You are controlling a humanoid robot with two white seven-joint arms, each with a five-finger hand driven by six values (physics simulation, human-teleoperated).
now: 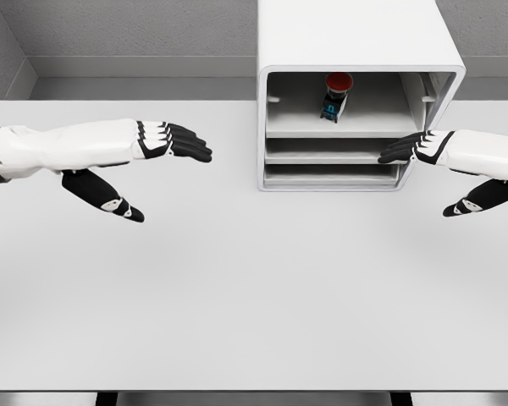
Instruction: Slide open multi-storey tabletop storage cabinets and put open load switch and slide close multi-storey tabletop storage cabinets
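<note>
A white multi-storey cabinet (356, 51) stands at the back of the table, right of the middle, its front open. Inside on the top shelf sits the load switch (336, 93), a dark body with a red round cap. My right hand (411, 152) is at the cabinet's right front edge, fingertips in front of the middle shelf, fingers extended and holding nothing. My left hand (173, 144) hovers over the table well left of the cabinet, fingers straight, thumb hanging down, holding nothing.
The white table (237, 288) spreads wide in front of the cabinet. Its front edge runs along the bottom of the view. A grey wall stands behind.
</note>
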